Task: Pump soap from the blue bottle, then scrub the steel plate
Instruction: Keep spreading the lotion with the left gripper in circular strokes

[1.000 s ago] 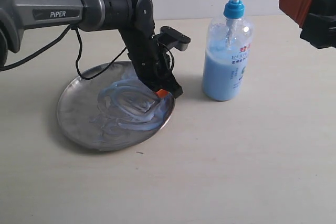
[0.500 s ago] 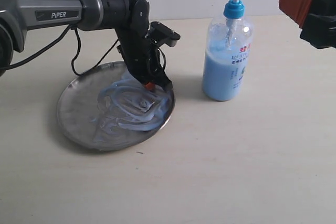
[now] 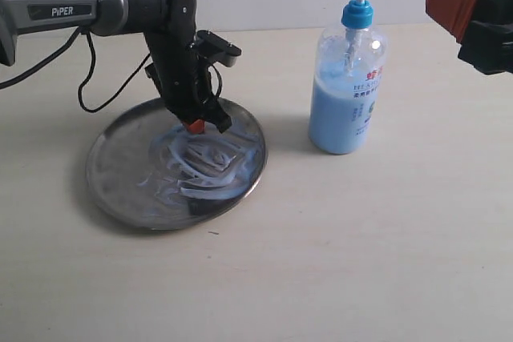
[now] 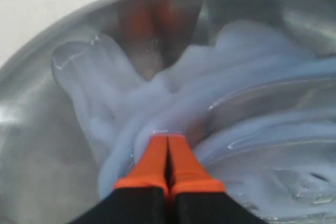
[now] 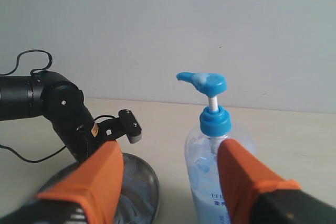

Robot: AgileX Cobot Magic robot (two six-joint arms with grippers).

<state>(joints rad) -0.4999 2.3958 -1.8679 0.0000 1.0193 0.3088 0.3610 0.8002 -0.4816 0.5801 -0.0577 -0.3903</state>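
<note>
My left pincer [image 3: 195, 125], its orange tips pressed together and holding nothing, stood tip-down in the soap [image 3: 210, 167] on the steel plate [image 3: 103, 174], left of centre in the exterior view. Nothing pinned the plate to the table [image 3: 369, 246], so I judged that a hard sideways stroke could skate it along or tip its rim, flinging soap over the edge. The blue bottle [image 3: 347, 94] stood upright just right of the plate, where a shoved plate might knock it. My right pincer [image 5: 169, 156], jaws apart and empty, hung at upper right.
</note>
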